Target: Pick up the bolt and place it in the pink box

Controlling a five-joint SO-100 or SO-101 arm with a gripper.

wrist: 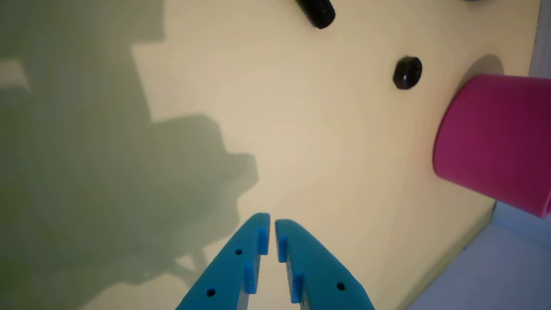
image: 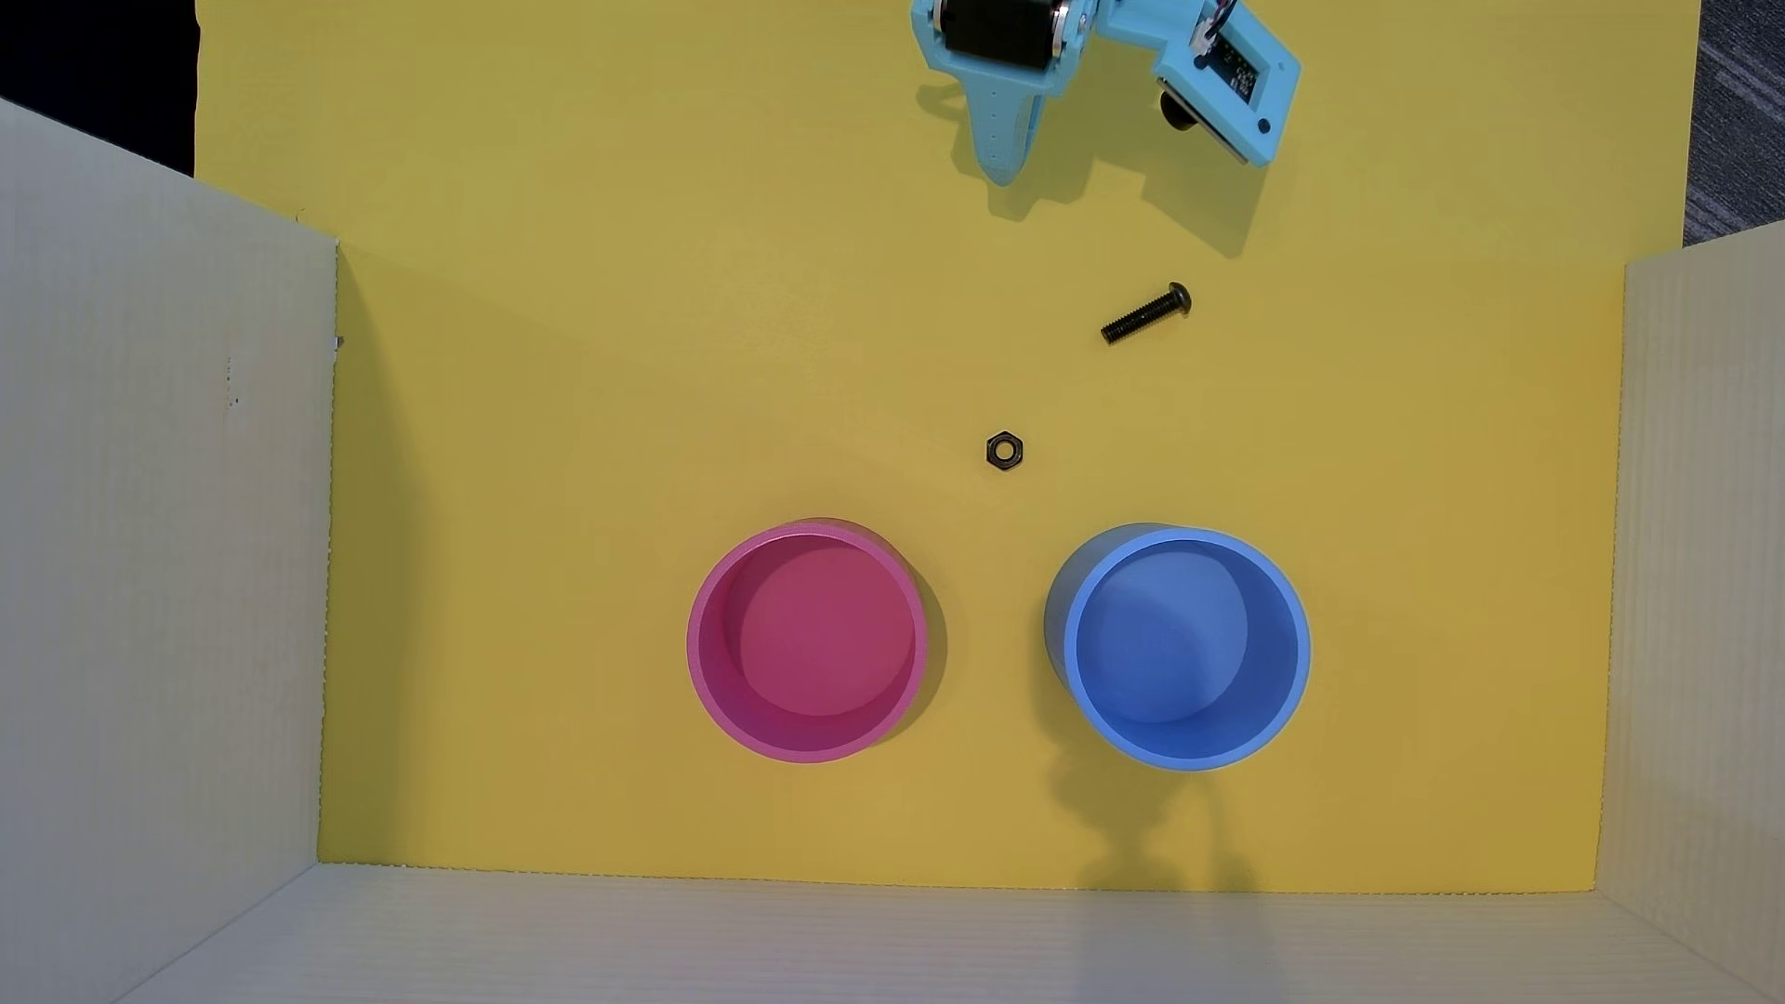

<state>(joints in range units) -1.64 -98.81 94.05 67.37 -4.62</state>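
In the overhead view, a yellow worktop point(image: 676, 338) is seen, walled on three sides by pale corrugated panels point(image: 155, 579). The bolt point(image: 1147, 313) lies flat on the yellow surface, tilted, with its rounded head toward the upper right and its threaded end toward the lower left. A small black hexagonal nut point(image: 1005, 451) rests below and to the left of the bolt, apart from it. Nearer the bottom, the pink box point(image: 807, 642) stands upright with its open top facing the camera and nothing inside; a blue cup point(image: 1186, 649), likewise with nothing inside, is set to its right, with a gap between the two.

The light-blue gripper point(image: 1005, 169) is seen at the top edge of the overhead view, above the bolt and clear of it, with its shadow cast on the worktop. In the wrist view, the gripper point(wrist: 272, 221) is shown with its two fingertips drawn almost together, only a thin slit between them, and nothing is held.

In the wrist view, only the threaded end of the bolt point(wrist: 317, 12) is visible at the top edge. The nut point(wrist: 407, 72) is seen to its lower right, and the side wall of the pink box point(wrist: 495, 142) fills the right part of the frame.
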